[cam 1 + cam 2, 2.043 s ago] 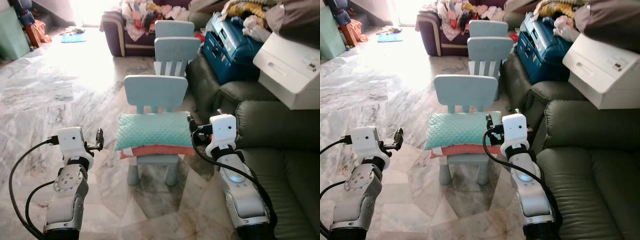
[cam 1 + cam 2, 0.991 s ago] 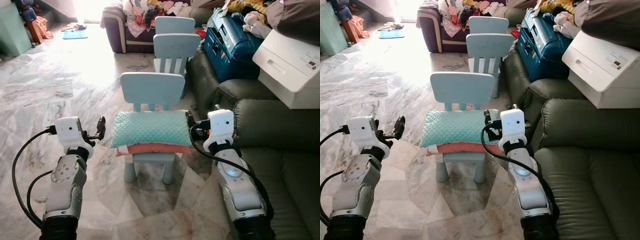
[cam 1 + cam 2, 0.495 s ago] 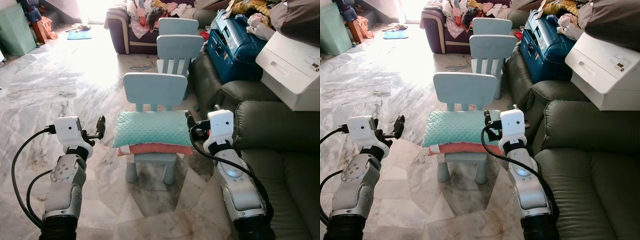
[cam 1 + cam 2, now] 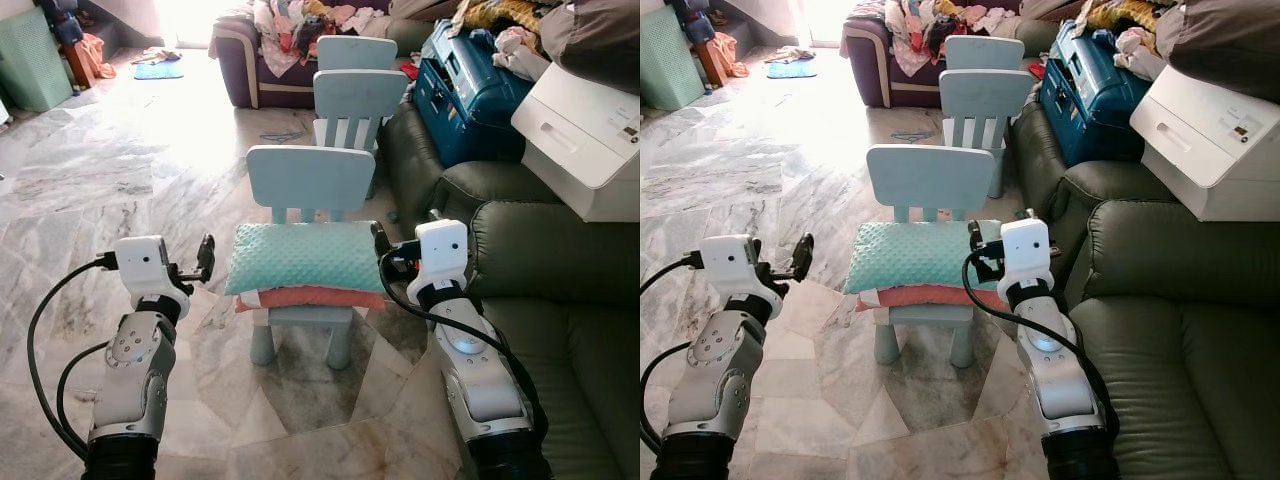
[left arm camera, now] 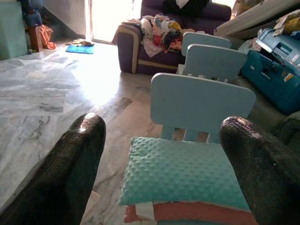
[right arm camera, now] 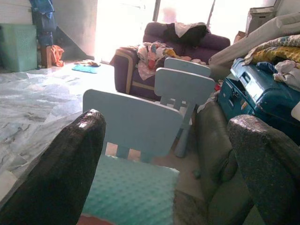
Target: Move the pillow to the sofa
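- Flanking the small blue chair [image 4: 310, 185], both hands are raised at seat height; the teal pillow [image 4: 303, 257] lies on the seat between them, stacked on a salmon cushion [image 4: 312, 297].
- The left hand [image 4: 205, 258] hangs just off the pillow's near end with a clear gap, its fingers [image 5: 75, 173] spread apart and holding nothing.
- The right hand [image 4: 378, 240] sits close against the pillow's other end; its fingers [image 6: 262, 164] are also spread wide and empty. Whether it touches the fabric cannot be told.
- The green sofa [image 4: 560, 330] lies just outside the right hand, its seat cushion bare; the white printer [image 4: 590, 135] rests on the armrest further along.
- Risk: squeezing from both ends could buckle the soft pillow so it slips out, since only narrow fingers would press it.
- Risk: a low grip may catch the salmon cushion as well and drag both off.
- Risk: the light chair could tip or slide if the right hand pushes its seat edge or backrest.
- Risk: swinging towards the sofa, the right arm [image 4: 470, 370] may brush the armrest.
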{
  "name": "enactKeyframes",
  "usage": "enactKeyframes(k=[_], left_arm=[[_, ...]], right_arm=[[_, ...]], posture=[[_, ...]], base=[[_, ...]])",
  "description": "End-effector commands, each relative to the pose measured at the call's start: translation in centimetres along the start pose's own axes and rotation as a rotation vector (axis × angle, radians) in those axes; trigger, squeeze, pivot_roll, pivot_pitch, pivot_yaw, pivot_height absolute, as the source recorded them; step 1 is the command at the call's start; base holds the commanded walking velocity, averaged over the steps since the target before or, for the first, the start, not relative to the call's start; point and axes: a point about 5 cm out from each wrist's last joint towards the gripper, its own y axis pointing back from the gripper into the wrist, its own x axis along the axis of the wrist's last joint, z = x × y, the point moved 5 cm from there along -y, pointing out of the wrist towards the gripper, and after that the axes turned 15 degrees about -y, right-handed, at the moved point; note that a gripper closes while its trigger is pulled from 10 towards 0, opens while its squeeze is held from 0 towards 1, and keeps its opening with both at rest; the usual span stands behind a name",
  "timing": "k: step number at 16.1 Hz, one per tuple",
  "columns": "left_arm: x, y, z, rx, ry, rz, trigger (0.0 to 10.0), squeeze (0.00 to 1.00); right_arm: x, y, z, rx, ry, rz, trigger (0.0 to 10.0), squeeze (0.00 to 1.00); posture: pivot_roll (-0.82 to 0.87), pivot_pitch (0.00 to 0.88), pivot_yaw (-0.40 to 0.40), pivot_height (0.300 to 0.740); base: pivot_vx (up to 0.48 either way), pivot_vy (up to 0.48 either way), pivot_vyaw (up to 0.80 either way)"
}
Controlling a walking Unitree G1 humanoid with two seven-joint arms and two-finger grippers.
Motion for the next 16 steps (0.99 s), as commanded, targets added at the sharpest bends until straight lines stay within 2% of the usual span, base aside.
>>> enactKeyframes(k=[1,3,6,8,12,16], left_arm=[[-0.8,0.1,0.5,-0.019,-0.011,-0.026,10.0,0.00],[-1.5,0.3,0.9,-0.039,-0.016,-0.047,10.0,0.00],[-3.6,1.7,1.0,-0.052,-0.044,-0.087,10.0,0.00],[-4.1,2.1,1.1,-0.063,-0.057,-0.096,10.0,0.00],[-3.8,1.9,1.3,-0.079,-0.091,-0.071,10.0,0.00],[-2.5,1.6,1.2,-0.085,-0.047,-0.023,10.0,0.00]], right_arm=[[0.0,0.0,0.3,-0.007,-0.005,-0.001,10.0,0.00],[-0.4,0.2,0.3,-0.006,-0.011,-0.018,10.0,0.00],[-1.3,0.8,0.8,-0.020,-0.021,-0.053,10.0,0.00],[-1.6,1.0,1.2,-0.026,-0.026,-0.065,10.0,0.00],[-1.7,1.0,1.0,-0.020,-0.026,-0.068,10.0,0.00],[-1.7,1.3,0.9,-0.010,-0.023,-0.071,10.0,0.00]], posture=[[-0.01,0.019,-0.043,0.740],[-0.01,0.019,-0.044,0.740],[-0.01,0.021,-0.045,0.740],[-0.01,0.021,-0.045,0.740],[-0.02,0.023,-0.044,0.740],[-0.02,0.031,-0.044,0.740]], base=[[0.000,0.000,0.00],[0.000,0.000,0.00],[0.000,0.000,0.00],[0.000,0.000,0.00],[0.000,0.000,0.00],[0.257,0.000,0.00]])
